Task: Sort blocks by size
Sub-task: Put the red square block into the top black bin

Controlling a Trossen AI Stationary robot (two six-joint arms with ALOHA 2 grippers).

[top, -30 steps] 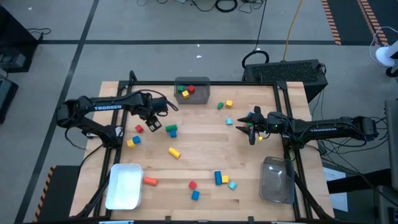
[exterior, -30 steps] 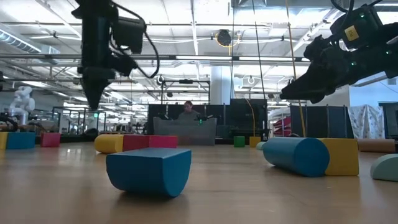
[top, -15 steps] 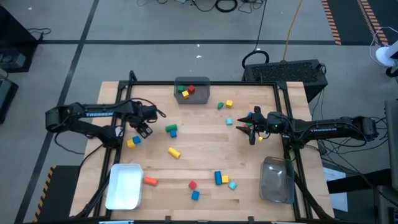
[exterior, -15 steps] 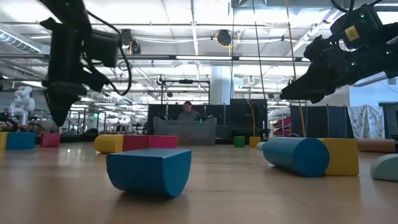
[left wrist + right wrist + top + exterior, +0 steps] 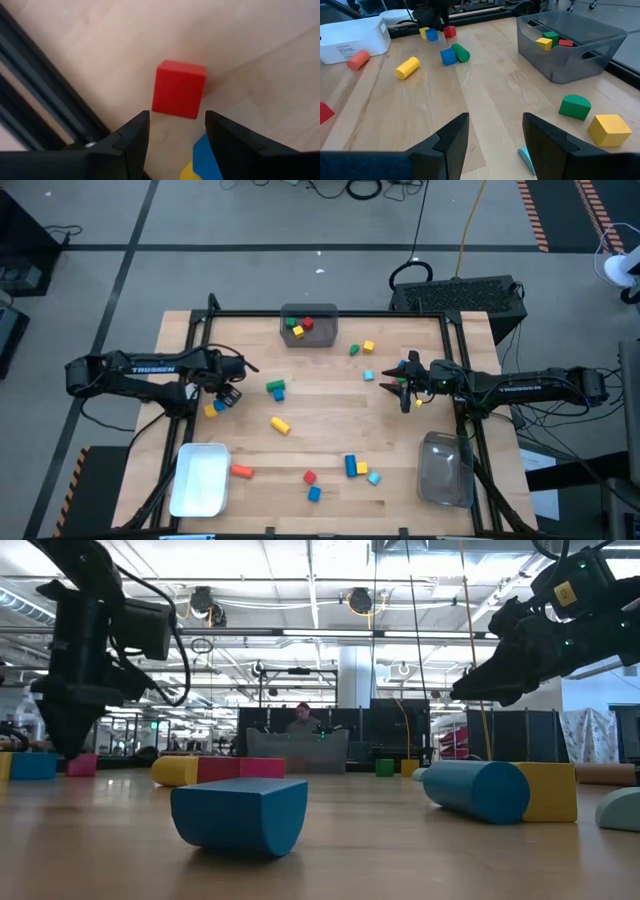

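Note:
A small red cube [image 5: 179,89] rests on the table near the left frame rail. My left gripper [image 5: 175,135] is open just above it, and its fingers stand short of the cube without touching it. In the high view my left gripper [image 5: 230,391] covers the cube. The low view shows the gripper tip [image 5: 68,745] low beside the cube [image 5: 82,764]. A yellow block [image 5: 210,410] and a blue block [image 5: 219,405] lie right beside it. My right gripper [image 5: 403,388] is open and empty above the table's right half, and it also shows in its own wrist view [image 5: 495,145].
A grey bin [image 5: 322,332] at the far edge holds green, yellow and red blocks. A white bin [image 5: 200,478] stands near left and a clear bin [image 5: 445,470] near right. Loose blocks lie across the middle, among them a green and blue pair [image 5: 275,388] and a yellow cylinder [image 5: 280,424].
My left gripper has gone toward the table's left and near edges and down, from beside the green and blue pair to just over the red cube. My right arm has kept still.

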